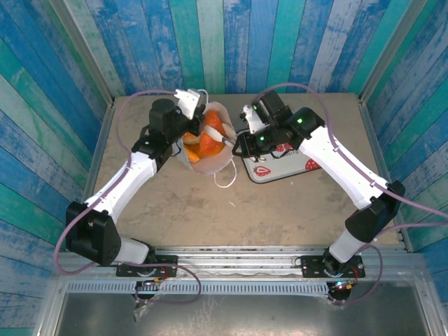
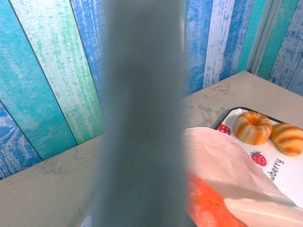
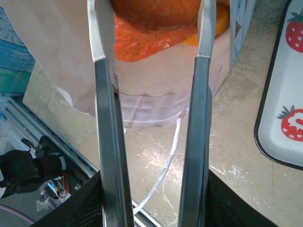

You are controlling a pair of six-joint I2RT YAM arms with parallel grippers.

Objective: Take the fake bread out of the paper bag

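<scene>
Top external view: the paper bag (image 1: pixel 203 166) stood on the tabletop (image 1: pixel 210 217) between the two arms, its mouth open and the fake bread (image 1: pixel 203 143) showing orange inside it. Just to its right lay a white strawberry-printed tray (image 1: pixel 269 175). The left gripper (image 1: pixel 196 105) sat at the bag's far rim with its fingers closed; whether they pinched the paper I could not tell. The right gripper (image 1: pixel 240 150) reached into the bag's mouth from the tray side.

From the right wrist, the two long fingers (image 3: pixel 106 118) stood narrowly apart inside the bag (image 3: pixel 151 90), with an orange piece of bread (image 3: pixel 156 19) filling the gap between their tips and touching both. A white cord handle (image 3: pixel 171 151) trailed over the tabletop below the bag, and the tray's edge (image 3: pixel 279 85) lay to the right.

From the left wrist, one blurred grey finger (image 2: pixel 142 118) crossed the middle of the picture. Beside it were the bag's white rim (image 2: pixel 222 161) and orange bread (image 2: pixel 208 208) within. Beyond, a ring-shaped pastry (image 2: pixel 253 126) and a golden roll (image 2: pixel 287 138) rested side by side on the tray (image 2: pixel 289 172).
</scene>
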